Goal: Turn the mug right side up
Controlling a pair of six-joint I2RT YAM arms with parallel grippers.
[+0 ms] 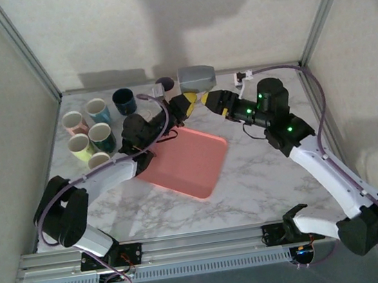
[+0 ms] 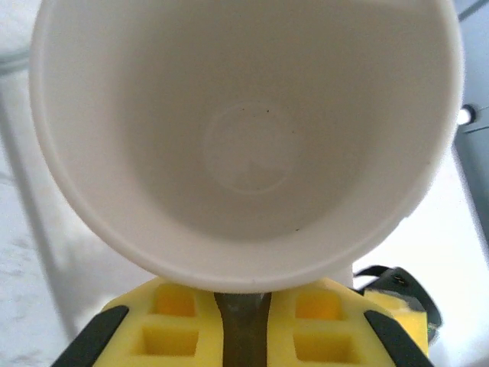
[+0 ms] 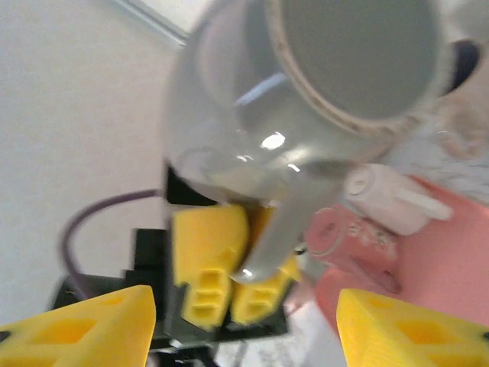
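Grey mug aloft over the back of the bench, clear of the marble, lying tilted rather than upright. Seen from the left wrist with its pale inside and mouth facing the camera; seen from the right wrist with its base and handle facing that camera.

Gripped low down, near the rim on the handle side, by the left claw, clenched there with its yellow fingers close together right under the rim. Cannot tell whether on the wall or on the handle itself.

Just beside it on the other side, the right claw, released, yellow fingers spread wide and apart from the mug.

Below and nearer, a pink tray; off to the left, a cluster of cups.
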